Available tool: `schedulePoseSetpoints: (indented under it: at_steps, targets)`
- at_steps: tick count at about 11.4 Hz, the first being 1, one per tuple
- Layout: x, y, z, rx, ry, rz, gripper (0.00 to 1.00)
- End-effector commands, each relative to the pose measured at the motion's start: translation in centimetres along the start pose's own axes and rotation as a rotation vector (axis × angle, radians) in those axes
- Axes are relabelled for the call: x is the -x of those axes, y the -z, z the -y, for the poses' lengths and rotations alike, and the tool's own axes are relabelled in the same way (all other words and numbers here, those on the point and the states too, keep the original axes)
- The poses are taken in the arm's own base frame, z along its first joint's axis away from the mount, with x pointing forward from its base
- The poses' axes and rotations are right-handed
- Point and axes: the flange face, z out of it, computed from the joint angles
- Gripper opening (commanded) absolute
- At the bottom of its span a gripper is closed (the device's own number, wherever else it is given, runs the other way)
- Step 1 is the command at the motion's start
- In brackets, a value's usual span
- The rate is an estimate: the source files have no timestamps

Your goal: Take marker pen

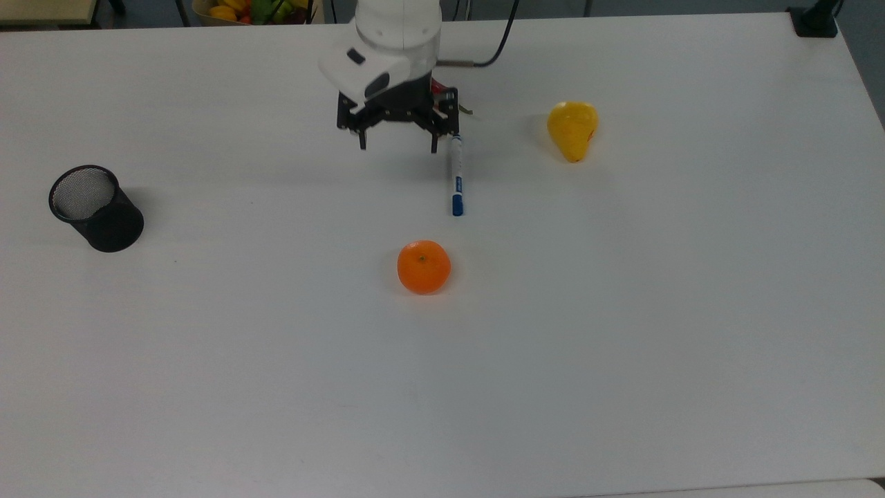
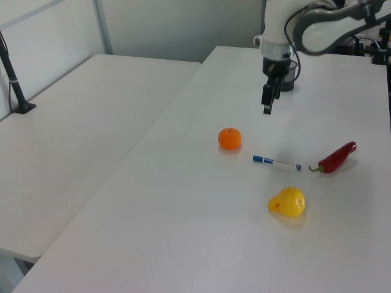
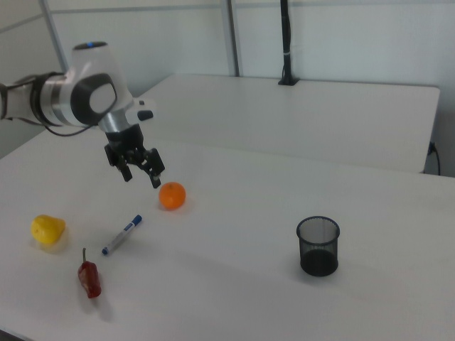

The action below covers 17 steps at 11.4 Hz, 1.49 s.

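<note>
The marker pen (image 1: 456, 176), white with a blue cap, lies flat on the white table (image 1: 622, 346), cap end toward the orange (image 1: 424, 267). In the left view the marker pen (image 2: 277, 163) rests between the orange (image 2: 230, 139) and the red chilli (image 2: 338, 157). In the right view the marker pen (image 3: 121, 235) is below and left of the orange (image 3: 172, 196). My gripper (image 1: 398, 146) hangs open and empty above the table, raised clear of the pen. It is also high over the table as the gripper (image 2: 267, 110) in the left view and the gripper (image 3: 141, 178) in the right view.
A yellow pear (image 1: 572, 130) sits toward the top view's right. A black mesh cup (image 1: 95, 207) stands at the top view's left. The chilli (image 3: 89, 278) and pear (image 3: 47, 230) lie near the right view's lower left, and the cup (image 3: 318, 246) toward its right.
</note>
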Motion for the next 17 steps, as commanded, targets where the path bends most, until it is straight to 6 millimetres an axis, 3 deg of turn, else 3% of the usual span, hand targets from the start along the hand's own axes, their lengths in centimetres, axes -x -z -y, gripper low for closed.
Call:
schedulePoseSetpoints:
  at_steps: [1,5,9,11,15,17]
  targets:
    - [1.0,7.1,-2.5,0.001,-0.119,0.027,1.00]
    - [3.2,15.2,-5.7,-0.032,-0.229,0.051,1.00]
    - [5.5,19.4,-7.3,-0.054,-0.249,0.042,1.00]
    - [5.5,19.9,-8.1,-0.101,-0.165,0.016,1.00]
    - [3.3,18.1,-8.9,-0.102,0.061,-0.090,1.00]
    - [3.4,18.1,-9.0,-0.102,0.067,-0.086,1.00]
